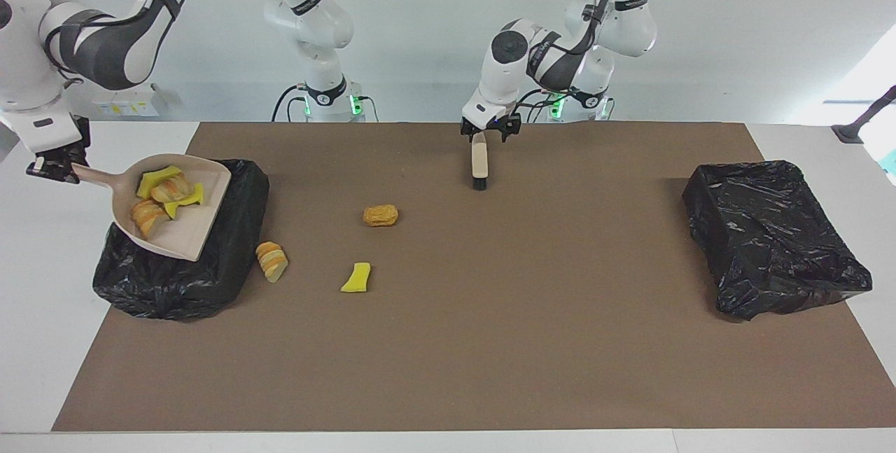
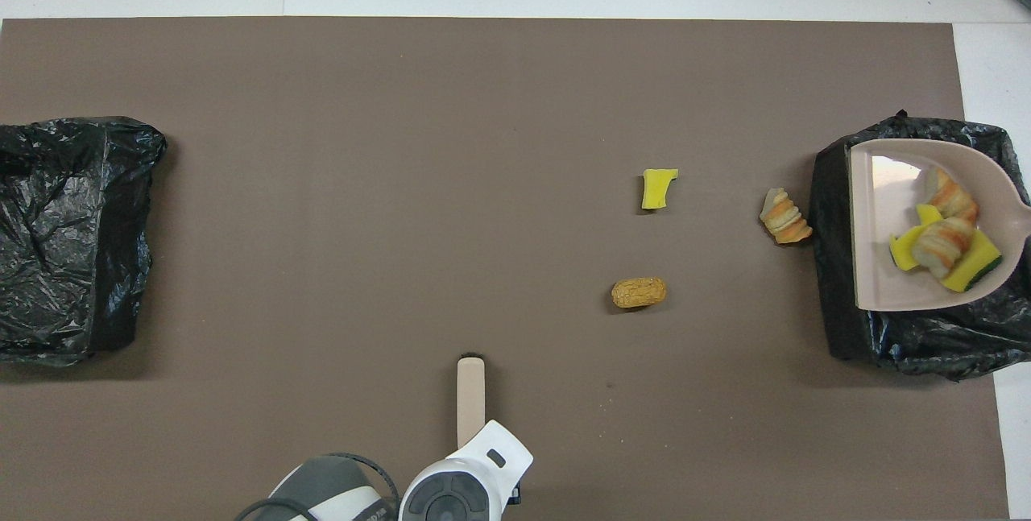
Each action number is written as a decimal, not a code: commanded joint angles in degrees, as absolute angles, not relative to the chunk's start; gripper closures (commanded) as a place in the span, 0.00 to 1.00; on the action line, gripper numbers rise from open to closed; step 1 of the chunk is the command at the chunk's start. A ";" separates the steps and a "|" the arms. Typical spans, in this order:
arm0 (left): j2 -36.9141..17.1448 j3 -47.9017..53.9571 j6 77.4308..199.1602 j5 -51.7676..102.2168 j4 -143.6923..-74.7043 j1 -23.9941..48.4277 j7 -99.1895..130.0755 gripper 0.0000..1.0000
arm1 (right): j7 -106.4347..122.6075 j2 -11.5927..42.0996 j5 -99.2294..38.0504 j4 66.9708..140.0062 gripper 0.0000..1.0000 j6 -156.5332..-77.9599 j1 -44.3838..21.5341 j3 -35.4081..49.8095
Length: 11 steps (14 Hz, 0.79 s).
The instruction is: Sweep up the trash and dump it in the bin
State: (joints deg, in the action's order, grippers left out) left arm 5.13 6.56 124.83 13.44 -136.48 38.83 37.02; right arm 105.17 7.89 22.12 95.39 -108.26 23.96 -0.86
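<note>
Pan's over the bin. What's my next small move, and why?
Probably tip the dustpan lip-down with the right gripper. It hangs over the bin with the scraps lying inside it, undumped. The left gripper waits open over the brush.

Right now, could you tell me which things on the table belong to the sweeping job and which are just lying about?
Job: dustpan in the right gripper, scraps in it, bin under it, brush under the left gripper, loose striped lump, yellow wedge, brown lump.
Lying about: other bin, brown mat.
</note>
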 commanded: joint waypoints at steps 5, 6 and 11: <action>0.27 6.86 120.33 11.18 -121.48 22.87 34.02 0.00 | 94.06 5.80 39.62 96.50 1.00 -107.06 20.58 0.26; 0.26 6.86 119.37 8.20 -119.72 21.89 32.10 0.00 | 92.39 5.71 40.94 96.59 1.00 -105.05 19.44 0.26; -3.42 6.68 105.93 -1.23 -103.66 15.92 22.09 0.00 | 88.16 5.45 49.63 96.59 1.00 -99.85 13.46 0.26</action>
State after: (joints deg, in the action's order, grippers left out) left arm 0.17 6.16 111.58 0.41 -111.55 18.84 26.46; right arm 89.53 6.70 45.56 95.46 -100.90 14.85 0.14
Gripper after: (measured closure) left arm 0.000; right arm 0.692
